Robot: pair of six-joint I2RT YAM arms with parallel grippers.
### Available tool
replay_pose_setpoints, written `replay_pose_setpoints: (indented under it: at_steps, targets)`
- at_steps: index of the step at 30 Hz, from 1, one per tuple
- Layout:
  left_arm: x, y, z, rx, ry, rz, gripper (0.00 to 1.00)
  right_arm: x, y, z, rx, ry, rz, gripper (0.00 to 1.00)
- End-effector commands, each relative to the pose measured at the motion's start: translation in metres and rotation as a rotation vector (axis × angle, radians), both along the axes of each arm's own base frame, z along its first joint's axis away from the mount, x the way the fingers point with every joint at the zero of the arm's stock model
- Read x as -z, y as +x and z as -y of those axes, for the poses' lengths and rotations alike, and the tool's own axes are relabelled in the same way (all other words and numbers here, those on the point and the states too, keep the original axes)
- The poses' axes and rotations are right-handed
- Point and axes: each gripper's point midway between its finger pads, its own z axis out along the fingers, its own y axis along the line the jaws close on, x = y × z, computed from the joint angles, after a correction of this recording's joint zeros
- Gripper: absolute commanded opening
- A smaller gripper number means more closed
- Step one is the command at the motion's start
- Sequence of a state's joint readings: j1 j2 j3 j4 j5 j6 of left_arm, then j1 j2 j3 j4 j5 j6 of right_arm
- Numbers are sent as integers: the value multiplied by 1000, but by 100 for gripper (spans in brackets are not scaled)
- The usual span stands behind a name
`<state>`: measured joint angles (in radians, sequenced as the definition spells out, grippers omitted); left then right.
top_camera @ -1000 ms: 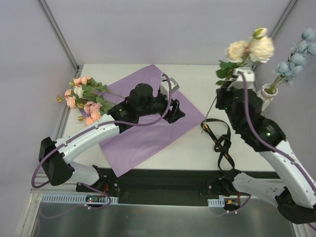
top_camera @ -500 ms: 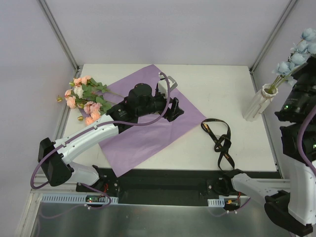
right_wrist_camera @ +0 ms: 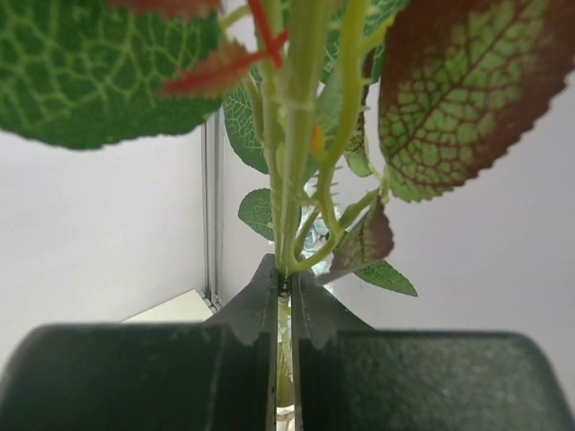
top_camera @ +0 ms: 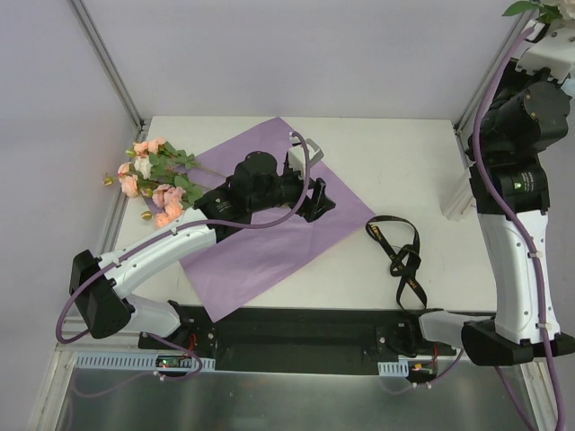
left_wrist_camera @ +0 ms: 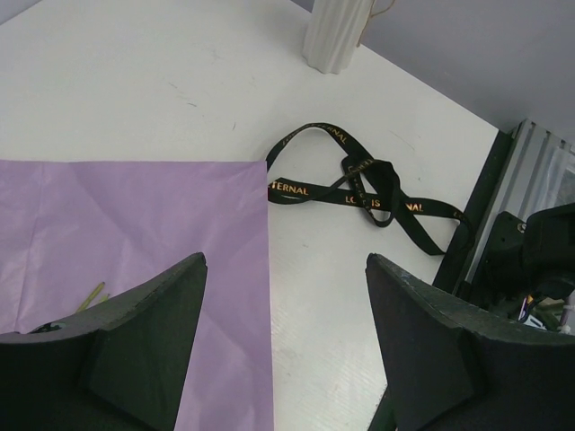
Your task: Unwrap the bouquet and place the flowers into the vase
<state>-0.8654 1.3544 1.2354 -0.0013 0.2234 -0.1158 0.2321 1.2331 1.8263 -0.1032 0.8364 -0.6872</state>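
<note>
The right end effector [right_wrist_camera: 283, 292] is clamped shut on 1 flower stem [right_wrist_camera: 296, 135], held high off the tabletop [top_camera: 386, 153]. The left end effector [left_wrist_camera: 286, 269] hangs open and empty over the purple paper [top_camera: 260, 247]. The vase [left_wrist_camera: 337, 36] stands at the right edge; other flowers [top_camera: 153, 180] lie at the left edge.

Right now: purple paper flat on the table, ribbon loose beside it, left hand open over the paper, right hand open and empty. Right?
Not the right hand: it is shut on a flower stem, as the right wrist view shows. The rest holds: purple paper flat, ribbon loose beside it, left hand open over the paper.
</note>
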Motion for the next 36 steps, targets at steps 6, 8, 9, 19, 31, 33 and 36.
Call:
replay_pose_setpoints:
  at_steps: [6,8,9,19,31,33,36]
  targets:
    - [-5,-1,3,3,6,15,71,6,6,8,-23,109,80,1]
    - [-2,1,4,1,14,14,71,11,9,11,-13,129,80,1]
    - [0,2,5,2,16,9,71,14,11,11,-16,131,72,1]
    - [6,-5,14,46,4,-51,71,41,32,27,12,165,34,1]
    - [13,-2,15,42,22,-53,72,87,79,41,32,189,-61,1]
    - [14,-3,16,51,24,-58,73,99,86,42,46,185,-91,1]
    - [15,-3,15,53,25,-62,77,115,90,51,68,192,-119,1]
